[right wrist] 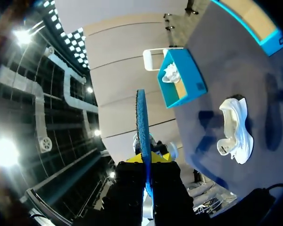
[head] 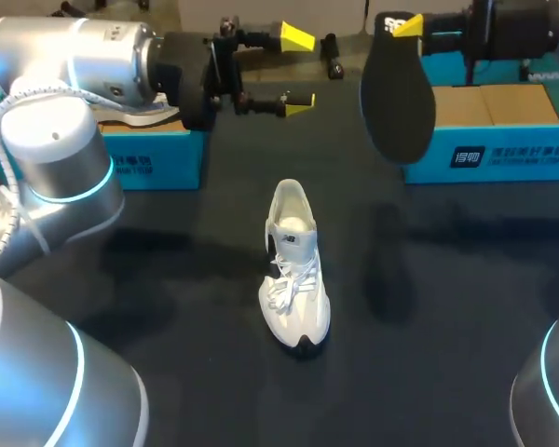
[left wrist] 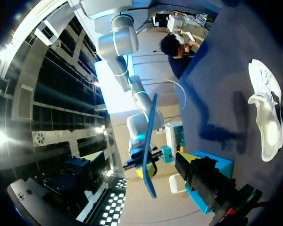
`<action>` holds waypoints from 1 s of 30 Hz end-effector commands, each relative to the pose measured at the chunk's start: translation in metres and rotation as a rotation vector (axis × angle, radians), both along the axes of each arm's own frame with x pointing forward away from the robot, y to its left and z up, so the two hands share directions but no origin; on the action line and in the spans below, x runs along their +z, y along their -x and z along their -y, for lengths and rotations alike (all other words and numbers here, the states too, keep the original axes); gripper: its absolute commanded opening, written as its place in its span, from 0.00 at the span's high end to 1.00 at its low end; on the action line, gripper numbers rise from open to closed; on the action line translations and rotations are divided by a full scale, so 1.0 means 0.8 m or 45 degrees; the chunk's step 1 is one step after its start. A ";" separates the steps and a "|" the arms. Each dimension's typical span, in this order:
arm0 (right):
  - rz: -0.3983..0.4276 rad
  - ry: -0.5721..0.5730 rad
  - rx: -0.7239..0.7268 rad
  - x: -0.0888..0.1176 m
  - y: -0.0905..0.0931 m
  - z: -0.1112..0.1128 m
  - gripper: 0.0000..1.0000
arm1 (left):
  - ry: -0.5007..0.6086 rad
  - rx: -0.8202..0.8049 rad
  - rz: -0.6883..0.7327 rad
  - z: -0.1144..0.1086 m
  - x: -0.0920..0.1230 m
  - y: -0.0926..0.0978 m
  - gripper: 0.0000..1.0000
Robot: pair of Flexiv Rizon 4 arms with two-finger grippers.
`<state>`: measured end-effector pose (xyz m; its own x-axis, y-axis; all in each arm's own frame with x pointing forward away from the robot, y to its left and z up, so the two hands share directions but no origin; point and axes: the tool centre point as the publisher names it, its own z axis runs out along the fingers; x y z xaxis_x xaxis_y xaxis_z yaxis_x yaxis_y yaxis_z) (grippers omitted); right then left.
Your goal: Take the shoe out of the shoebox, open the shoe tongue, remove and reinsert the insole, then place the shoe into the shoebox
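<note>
Yellow-tipped fingers (head: 408, 25) of my right gripper (right wrist: 146, 160) pinch the dark insole (head: 397, 98) by its upper end, so it hangs raised above the table (head: 429, 354) in front of the right shoebox (head: 503, 154). My left gripper (head: 298, 71) hovers beside the left shoebox (head: 158, 158), its fingers spread wide with nothing between them. The white shoe (head: 294, 270) stands upright on the table between the two boxes, toe toward me.
</note>
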<state>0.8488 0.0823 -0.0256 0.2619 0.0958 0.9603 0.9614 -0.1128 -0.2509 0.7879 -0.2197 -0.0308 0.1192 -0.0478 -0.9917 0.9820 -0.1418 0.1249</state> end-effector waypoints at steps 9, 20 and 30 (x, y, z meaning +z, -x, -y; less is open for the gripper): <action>-0.034 -0.013 0.112 -0.007 -0.030 -0.046 1.00 | 0.014 0.004 0.028 0.024 -0.012 -0.007 0.09; -0.070 -0.033 0.114 -0.014 -0.030 -0.065 1.00 | 0.047 0.025 0.037 0.041 -0.011 -0.011 0.48; -0.079 -0.046 0.091 -0.013 -0.024 -0.074 1.00 | 0.060 0.039 0.041 0.054 -0.019 -0.009 0.63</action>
